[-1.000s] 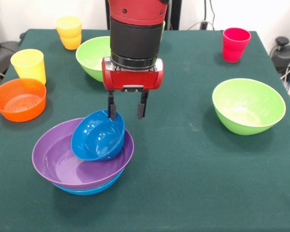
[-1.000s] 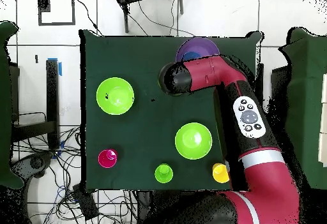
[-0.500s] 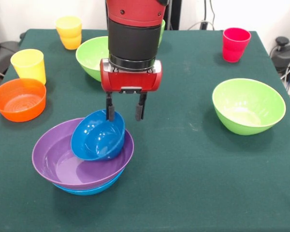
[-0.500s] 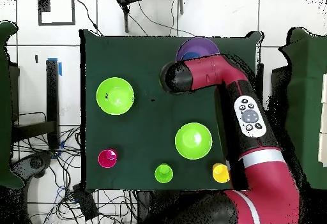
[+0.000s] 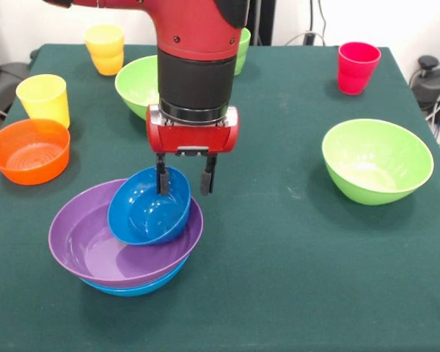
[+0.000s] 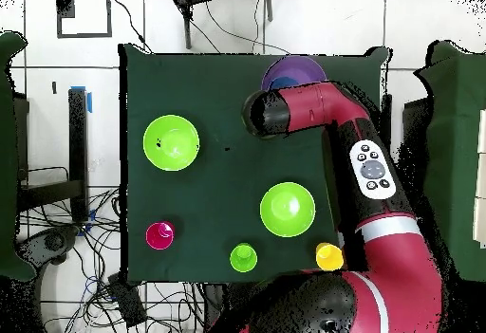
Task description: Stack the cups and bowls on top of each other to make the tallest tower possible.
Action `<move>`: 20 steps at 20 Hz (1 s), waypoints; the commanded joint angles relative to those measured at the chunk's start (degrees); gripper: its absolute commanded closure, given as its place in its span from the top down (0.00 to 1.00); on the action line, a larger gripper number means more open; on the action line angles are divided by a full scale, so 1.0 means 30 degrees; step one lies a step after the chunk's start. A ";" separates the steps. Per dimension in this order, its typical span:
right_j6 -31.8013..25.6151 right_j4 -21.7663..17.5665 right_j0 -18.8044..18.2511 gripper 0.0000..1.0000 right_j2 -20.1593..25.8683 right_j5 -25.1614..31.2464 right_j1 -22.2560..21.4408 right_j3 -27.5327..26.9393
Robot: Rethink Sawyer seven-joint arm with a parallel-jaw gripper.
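tool [image 5: 182, 184]: I'm seeing it hanging open, fingers straddling the far rim of the small blue bowl [image 5: 147, 211] | bowl: lying tilted inside the purple bowl [image 5: 95, 253] | purple: sitting nested in a large blue bowl [image 5: 139, 287] on the tabletop [image 5: 279, 279]

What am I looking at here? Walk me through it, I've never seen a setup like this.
This is a red and black robot arm working at a green-covered table. One picture looks across the table at the robot; the other looks straight down from above, where the arm covers part of the scene. At the arm's end is its hand, two thin fingers standing open. One finger reaches inside a small blue bowl, the other hangs outside its rim, so nothing is clamped. That bowl leans tilted inside a wide purple bowl, which sits in a larger blue bowl. Loose around them: an orange bowl, two light green bowls, and yellow, orange-yellow and red cups.
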 commanded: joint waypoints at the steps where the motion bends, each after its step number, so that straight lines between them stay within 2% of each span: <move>1: -0.0903 -0.0535 -0.0134 1.00 -0.0330 -0.1071 0.1308 -0.0586; 5: -0.0879 -0.0607 -0.0320 1.00 -0.0253 -0.1558 0.1307 -0.0393; 6: -0.0710 -0.0490 -0.0492 0.00 -0.0149 -0.1916 0.1321 -0.0192; 20: -0.0700 -0.0231 -0.0242 0.00 -0.0400 -0.1507 0.1185 -0.0181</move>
